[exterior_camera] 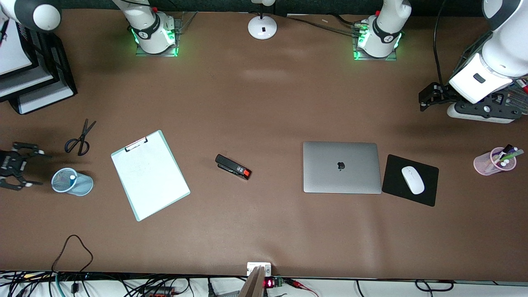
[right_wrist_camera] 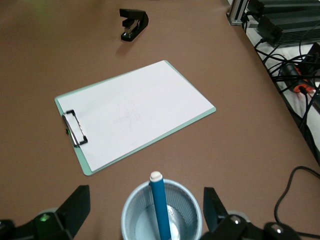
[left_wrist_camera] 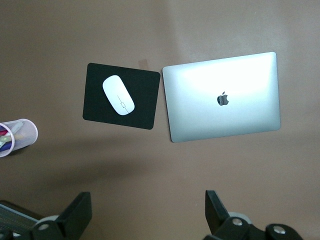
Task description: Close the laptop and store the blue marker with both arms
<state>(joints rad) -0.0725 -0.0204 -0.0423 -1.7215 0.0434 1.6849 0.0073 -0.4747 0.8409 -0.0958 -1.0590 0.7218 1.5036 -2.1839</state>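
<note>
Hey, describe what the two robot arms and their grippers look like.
Both are white, rounded, jointed arms with dark grey joints on bases lit green. The left gripper and right gripper are black two-finger claws with small white details; a black cable runs by the left arm.

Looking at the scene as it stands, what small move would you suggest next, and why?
Probably none beyond parking both arms: the laptop lies closed, and the blue marker stands in the blue mesh cup. The right gripper and the left gripper are open, holding nothing.
</note>
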